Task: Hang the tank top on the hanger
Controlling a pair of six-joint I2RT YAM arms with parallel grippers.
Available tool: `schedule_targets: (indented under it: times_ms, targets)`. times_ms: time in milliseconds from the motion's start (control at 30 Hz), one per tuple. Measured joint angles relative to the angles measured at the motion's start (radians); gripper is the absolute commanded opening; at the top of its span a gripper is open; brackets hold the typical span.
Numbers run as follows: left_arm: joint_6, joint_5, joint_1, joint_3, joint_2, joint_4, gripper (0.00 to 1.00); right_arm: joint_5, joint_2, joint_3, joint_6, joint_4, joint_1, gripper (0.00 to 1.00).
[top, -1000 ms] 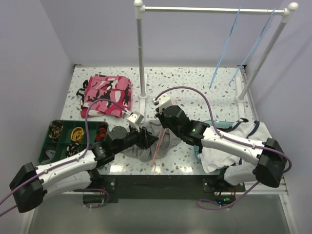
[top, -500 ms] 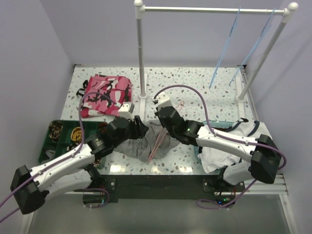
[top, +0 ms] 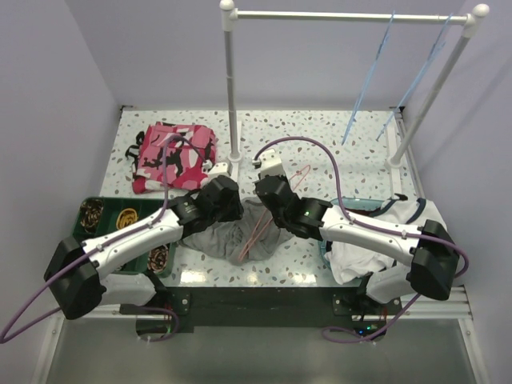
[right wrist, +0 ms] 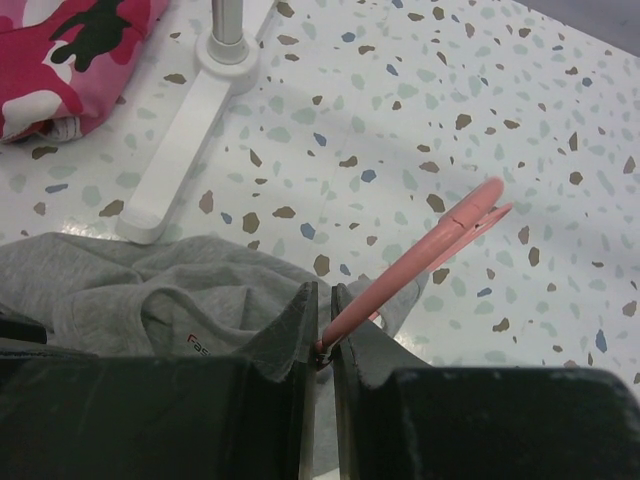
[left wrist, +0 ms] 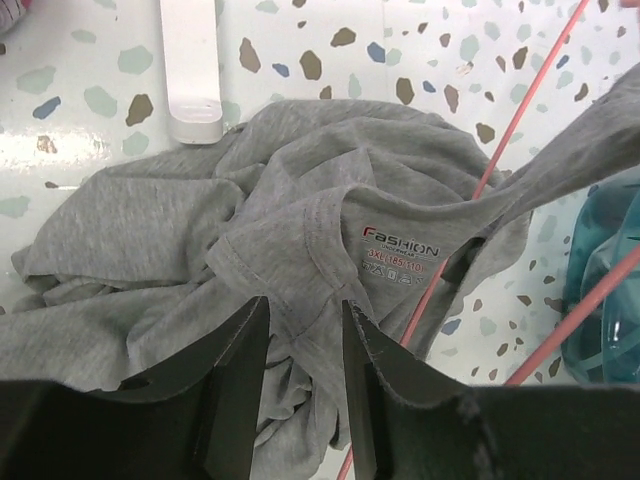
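Grey tank top (left wrist: pixel 300 200) lies crumpled just beside the rack foot (left wrist: pixel 190 70), the hanger (right wrist: pixel 420 255) crossing its side away from that foot. Your right gripper (right wrist: pixel 322 295) clamps the hanger wire. Your left gripper (left wrist: pixel 305 310) hovers part open above the tank top, holding nothing. Pinch one layer only before lifting.

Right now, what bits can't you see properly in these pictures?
Thin pink wire hanger: right wrist view, the black right gripper hides everything except one shoulder end.
Top view: the right gripper covers part of the hanger.
Left gripper: left wrist view, its fingers hide some of the grey folds below.
Printed neck label: small symbols too tiny.
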Motion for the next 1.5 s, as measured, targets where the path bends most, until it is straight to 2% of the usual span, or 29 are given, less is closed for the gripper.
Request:
schedule_targets:
  times_ms: [167,600,967,1267,1300,1367,1500]
  targets:
    - [-0.027,0.0,-0.003,0.04,0.076,-0.019,0.36,0.018,0.0,0.0,0.004,0.0,0.002,0.0]
    - [-0.116,-0.075,-0.081,0.13,0.196,-0.043,0.38,0.026,0.0,0.0,0.013,0.0,0.012,0.0]
    - [-0.173,-0.157,-0.096,0.132,0.219,-0.047,0.38,0.043,0.0,-0.003,0.02,-0.019,0.012,0.0]
    - [-0.183,-0.182,-0.099,0.086,0.232,0.011,0.29,0.058,0.0,-0.023,0.026,-0.026,0.011,0.0]
    - [-0.183,-0.182,-0.1,0.079,0.231,0.016,0.24,0.06,0.0,-0.024,0.026,-0.029,0.011,0.0]
    - [-0.184,-0.184,-0.1,0.067,0.23,0.032,0.22,0.062,0.0,-0.025,0.026,-0.038,0.012,0.0]
    - [-0.185,-0.185,-0.1,0.034,0.219,0.056,0.09,0.063,-0.001,-0.025,0.026,-0.034,0.013,0.0]
